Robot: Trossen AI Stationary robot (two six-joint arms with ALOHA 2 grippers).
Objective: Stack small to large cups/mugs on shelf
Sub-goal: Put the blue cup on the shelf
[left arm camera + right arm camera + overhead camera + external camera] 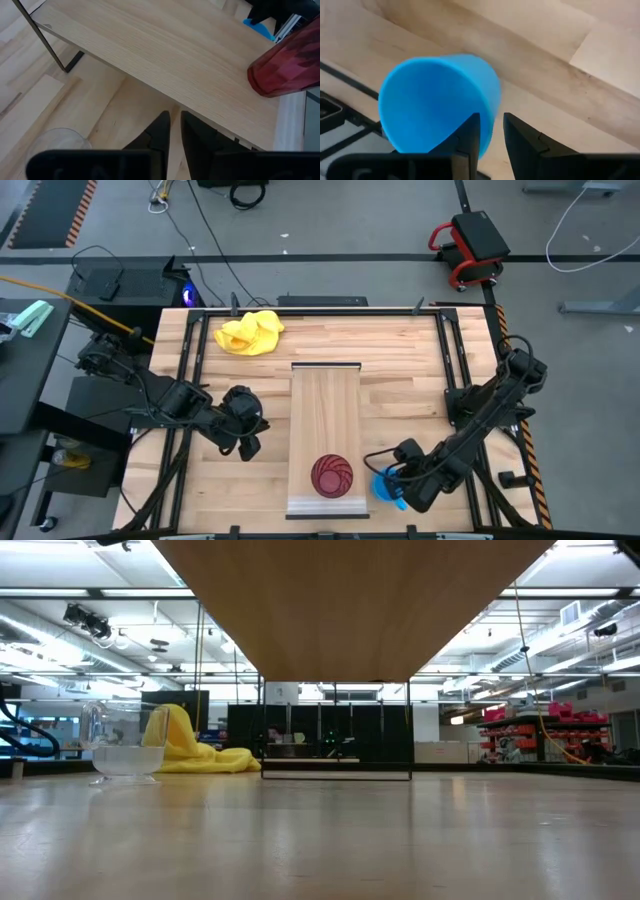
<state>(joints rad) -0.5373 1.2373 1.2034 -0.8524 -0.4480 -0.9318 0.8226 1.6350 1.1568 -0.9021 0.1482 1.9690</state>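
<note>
The dark red tumbler (331, 475) stands on its base on the near end of the light wooden shelf (325, 405), and it also shows in the left wrist view (287, 62). My right gripper (397, 481) is part open at the bright blue mug (386, 488), just right of the shelf's near end. My left gripper (249, 448) is slightly open and empty, left of the shelf. The small clear glass cup (125, 748) stands on the tabletop and shows beside my left gripper in the left wrist view (60, 142). My right gripper's fingers are parted at the blue mug's rim (492, 117), with one finger (469, 136) inside the mug and the other (521, 136) outside. The mug's open mouth faces the wrist. Whether the mug rests on the table or is lifted, I cannot tell.
The shelf stands raised on thin black legs (410, 730) above the slatted tabletop (400, 355). A yellow cloth (250, 332) lies at the far left of the table. Black rails (455, 350) run along the table's sides.
</note>
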